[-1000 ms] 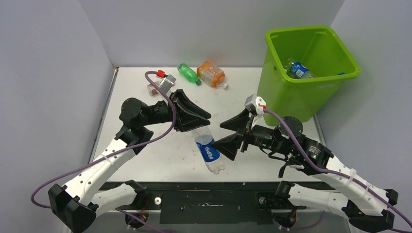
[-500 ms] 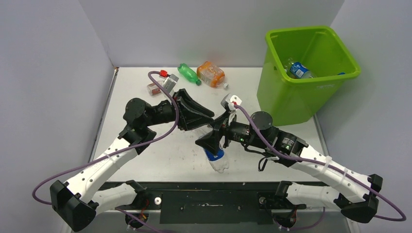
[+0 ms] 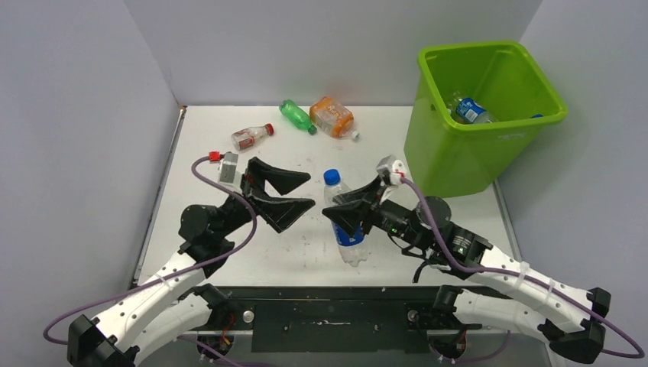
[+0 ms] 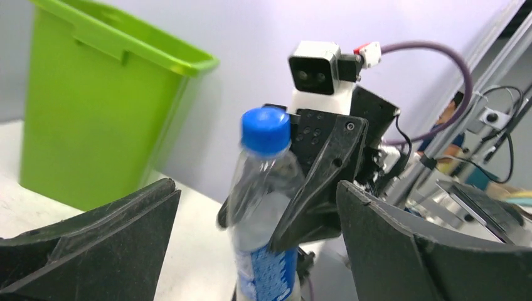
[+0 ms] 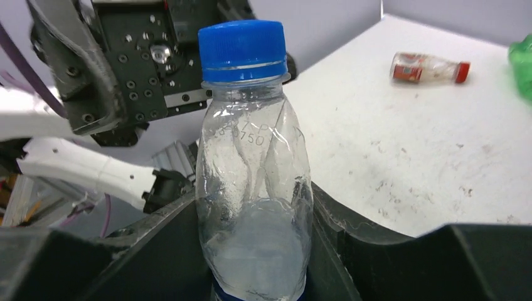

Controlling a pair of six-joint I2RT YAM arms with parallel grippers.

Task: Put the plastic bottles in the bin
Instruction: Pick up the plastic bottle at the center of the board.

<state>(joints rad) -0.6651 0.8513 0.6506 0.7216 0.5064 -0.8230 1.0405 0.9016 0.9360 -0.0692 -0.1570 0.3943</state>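
Observation:
A crushed clear bottle with a blue Pepsi label and blue cap [image 3: 344, 222] stands upright above the table's middle, with my right gripper [image 3: 348, 214] shut on its body. The right wrist view shows the bottle [image 5: 254, 188] squeezed between both black fingers [image 5: 157, 251]. My left gripper [image 3: 309, 193] hangs wide open just to its left, apart from it. In the left wrist view the bottle [image 4: 263, 182] shows beyond the spread fingers [image 4: 125, 232]. The lime-green bin [image 3: 451, 160] stands at the back right, with bottles [image 3: 470, 111] inside.
A green bottle [image 3: 296, 116] and an orange bottle [image 3: 332, 116] lie at the table's back edge. A small red-labelled bottle [image 3: 251, 137] lies at the back left, also in the right wrist view [image 5: 426, 68]. Grey walls close in left, back and right.
My right gripper has shut on the Pepsi bottle. My left gripper has let it go, opened wide and pulled back to the left. The bottle has stayed roughly upright.

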